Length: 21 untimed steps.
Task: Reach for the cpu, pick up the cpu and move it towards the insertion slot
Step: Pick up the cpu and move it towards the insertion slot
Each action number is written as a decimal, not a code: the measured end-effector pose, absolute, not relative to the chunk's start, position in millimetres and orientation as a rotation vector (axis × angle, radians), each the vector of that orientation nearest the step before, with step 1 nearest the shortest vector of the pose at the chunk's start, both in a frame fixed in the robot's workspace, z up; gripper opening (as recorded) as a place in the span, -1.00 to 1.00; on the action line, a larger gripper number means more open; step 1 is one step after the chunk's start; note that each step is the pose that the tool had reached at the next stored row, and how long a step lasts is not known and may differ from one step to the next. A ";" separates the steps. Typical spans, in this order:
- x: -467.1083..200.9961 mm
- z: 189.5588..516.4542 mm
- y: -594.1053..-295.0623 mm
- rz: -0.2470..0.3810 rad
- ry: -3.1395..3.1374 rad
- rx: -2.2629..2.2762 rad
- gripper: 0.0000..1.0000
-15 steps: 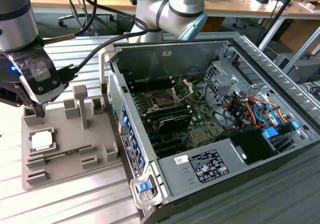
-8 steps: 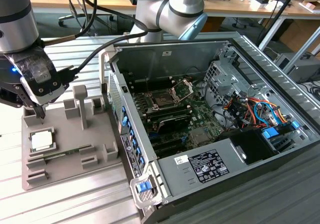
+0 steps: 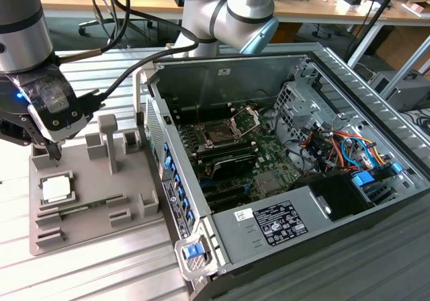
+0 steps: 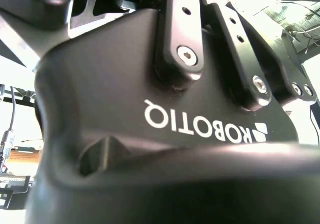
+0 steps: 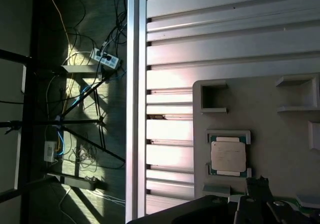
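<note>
Sitting in a recess of the grey tray [image 3: 87,180], the cpu [image 3: 56,189] lies near the end effector [image 3: 54,153], which is closed and empty, while the white-labelled computer case [image 3: 222,79] holds the insertion slot [image 3: 220,136].

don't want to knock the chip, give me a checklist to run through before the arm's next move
1. Chip lies flat, metal face up, in its pocket on the grey tray: ok.
2. Nothing rests on the chip's top in the first wrist view: ok.
3. Gripper hangs over the tray, close to the chip but apart from it: ok.
4. Computer case lies with its side open, and the socket is exposed from above: ok.
5. Socket is empty with its frame fully lifted: cannot tell.
</note>
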State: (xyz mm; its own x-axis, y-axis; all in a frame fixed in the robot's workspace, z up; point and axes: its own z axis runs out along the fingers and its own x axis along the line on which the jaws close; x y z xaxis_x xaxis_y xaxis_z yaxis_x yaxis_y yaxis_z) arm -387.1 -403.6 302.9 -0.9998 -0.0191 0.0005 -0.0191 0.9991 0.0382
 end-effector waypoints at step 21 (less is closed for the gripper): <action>-387.1 296.7 -403.6 -0.060 -3.140 0.030 -0.79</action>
State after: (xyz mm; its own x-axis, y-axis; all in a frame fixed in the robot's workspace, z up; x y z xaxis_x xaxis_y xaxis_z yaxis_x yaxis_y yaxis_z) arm -387.1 -403.6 296.7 -0.9998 -0.0191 0.0005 -0.0191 0.9991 0.0382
